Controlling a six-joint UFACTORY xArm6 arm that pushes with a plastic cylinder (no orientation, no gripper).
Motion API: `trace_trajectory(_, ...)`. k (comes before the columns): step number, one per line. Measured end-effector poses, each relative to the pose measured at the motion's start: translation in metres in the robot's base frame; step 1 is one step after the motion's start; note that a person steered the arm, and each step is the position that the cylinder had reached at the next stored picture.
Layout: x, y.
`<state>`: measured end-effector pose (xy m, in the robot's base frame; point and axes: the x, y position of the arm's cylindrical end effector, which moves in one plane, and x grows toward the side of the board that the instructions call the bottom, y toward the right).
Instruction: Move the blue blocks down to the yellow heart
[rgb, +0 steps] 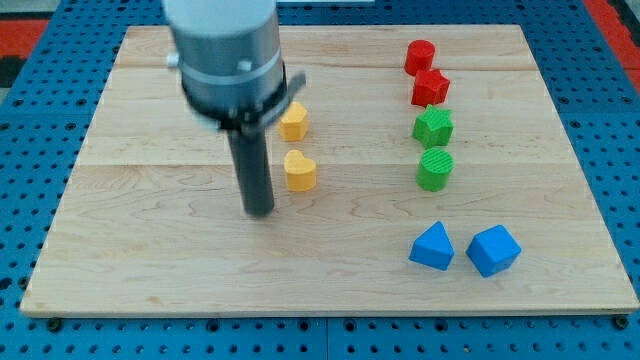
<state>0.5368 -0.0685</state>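
Dark rod's tip (259, 211) — no hand — left of yellow heart (299, 171), touching nothing.

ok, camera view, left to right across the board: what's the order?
My tip → yellow heart → red star → blue cube. The yellow hexagon, red cylinder, both green blocks and the blue pyramid overlap these in left-right position, so they are left out.

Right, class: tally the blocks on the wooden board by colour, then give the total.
Red: 2, a cylinder and a star
Green: 2, a star and a cylinder
Yellow: 2, a hexagon and a heart
Blue: 2, a triangle and a cube
Total: 8
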Motion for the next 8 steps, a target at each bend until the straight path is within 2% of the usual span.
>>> trace_trajectory(1,0.068,0.041)
trace_trajectory(2,0.077,0.176)
trace_trajectory(3,0.059,0.272)
trace_trajectory(4,0.031,0.272)
trace_trajectory(6,0.014,0.160)
trace_trajectory(8,0.008,0.081)
